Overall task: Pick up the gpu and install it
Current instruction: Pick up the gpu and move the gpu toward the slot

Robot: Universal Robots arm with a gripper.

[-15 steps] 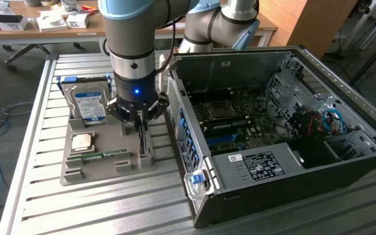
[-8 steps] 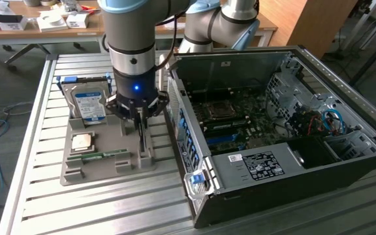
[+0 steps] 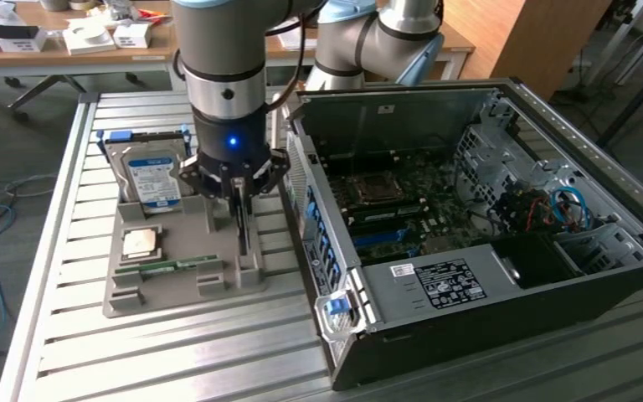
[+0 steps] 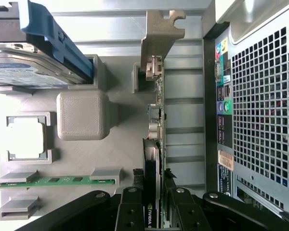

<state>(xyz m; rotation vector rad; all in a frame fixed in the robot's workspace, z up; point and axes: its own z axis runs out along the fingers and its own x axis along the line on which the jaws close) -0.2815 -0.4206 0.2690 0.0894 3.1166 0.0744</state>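
Note:
The gpu hangs on edge just above the grey holder tray, its pale silver bracket at the far end. My gripper straddles the card's near end, a black finger pressed on each side, shut on the card. In the exterior view the gripper reaches straight down over the tray, at its edge next to the open computer case. The card appears as a thin dark strip between the fingers, lifted just above the tray.
The tray holds a hard drive with a blue-white label, a square processor and a green memory stick. The case lies open with its motherboard exposed. Its perforated rear panel stands close beside the card.

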